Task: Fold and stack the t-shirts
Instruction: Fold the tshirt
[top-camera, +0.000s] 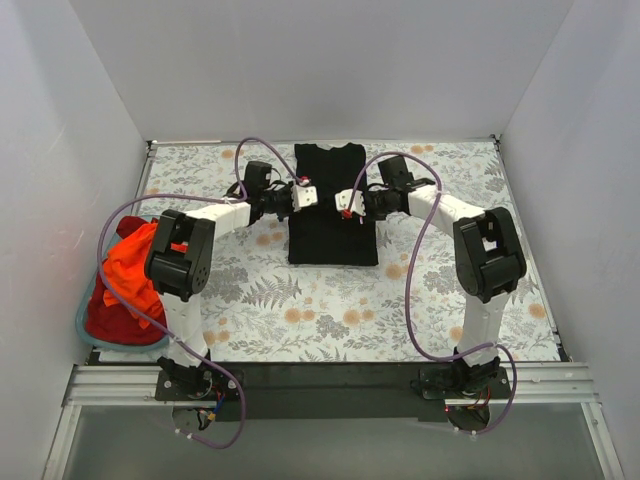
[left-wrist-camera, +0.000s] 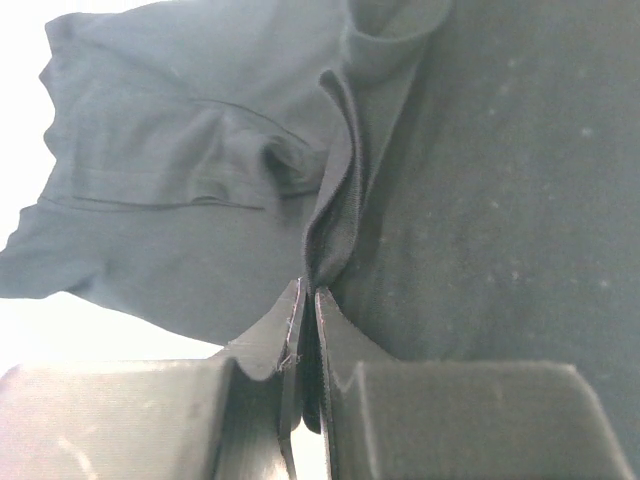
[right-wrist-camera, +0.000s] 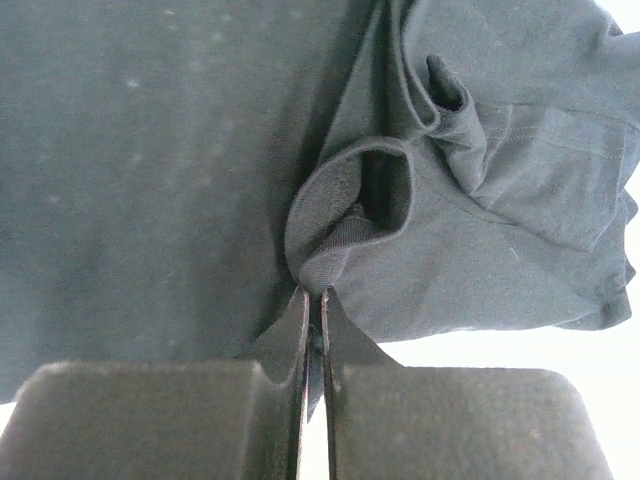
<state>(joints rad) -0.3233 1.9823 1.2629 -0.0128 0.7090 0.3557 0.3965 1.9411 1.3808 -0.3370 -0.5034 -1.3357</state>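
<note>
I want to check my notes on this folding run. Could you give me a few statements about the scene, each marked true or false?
1. The left gripper is shut on the large plain black cloth t-shirt. True.
2. The right gripper hangs open above that shirt. False: it is shut on a fold of the black cloth.
3. The bright orange-red cloth shirts lie heaped in the teal basket at the table's left edge. True.
4. The black t-shirt lies on bare wood. False: it lies on the floral-patterned tablecloth.
5. An orange-red shirt is stacked on the black one. False: nothing orange-red lies on it.
</note>
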